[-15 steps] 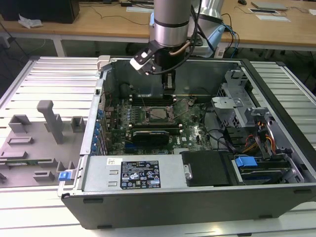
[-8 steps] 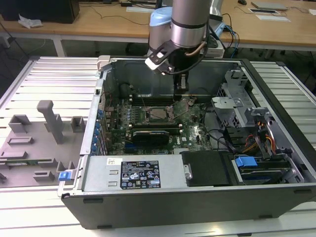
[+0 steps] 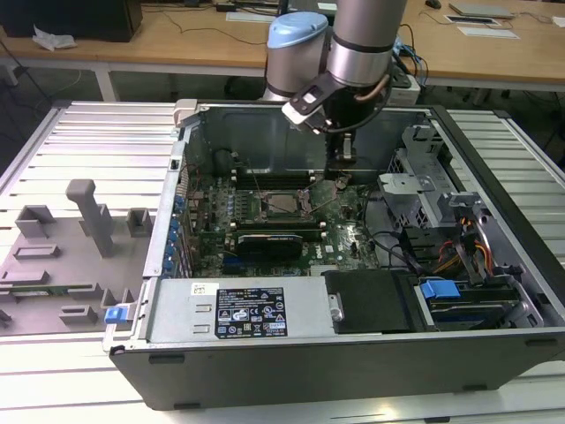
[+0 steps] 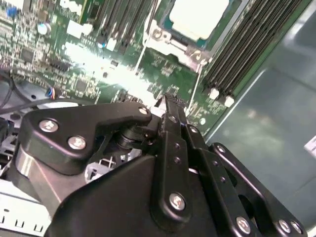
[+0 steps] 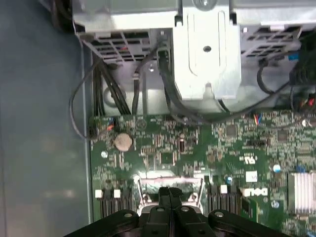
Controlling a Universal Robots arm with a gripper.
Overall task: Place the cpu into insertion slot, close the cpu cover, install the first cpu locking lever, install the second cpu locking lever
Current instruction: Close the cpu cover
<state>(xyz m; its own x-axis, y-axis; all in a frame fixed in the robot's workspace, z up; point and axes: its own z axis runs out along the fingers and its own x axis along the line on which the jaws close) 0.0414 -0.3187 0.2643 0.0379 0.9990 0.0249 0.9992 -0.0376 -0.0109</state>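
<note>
Worktop [image 3: 79, 141] of metal slats carries the big open computer case [image 3: 265, 371], with a grey fixture tray [image 3: 53, 265] lying off at the exterior view's left. The arm [image 3: 362, 44] reaches down into the case over the green motherboard [image 3: 344, 238].

The hand [image 3: 345, 163] hangs low over the board, just to the exterior view's right of the insertion slot [image 3: 282, 205]. In both wrist views its black fingers [image 5: 163, 195] are pressed together, so it's closed, and I can't see anything caught between them.

The cpu [image 4: 197, 17] sits in the slot, pale metal top facing up. The cpu cover [image 4: 170, 47] looks to be lying flat around it, but I can't tell if it's latched. A thin wire lever [image 4: 196, 86] runs along the socket's side toward the fingertips.
</note>
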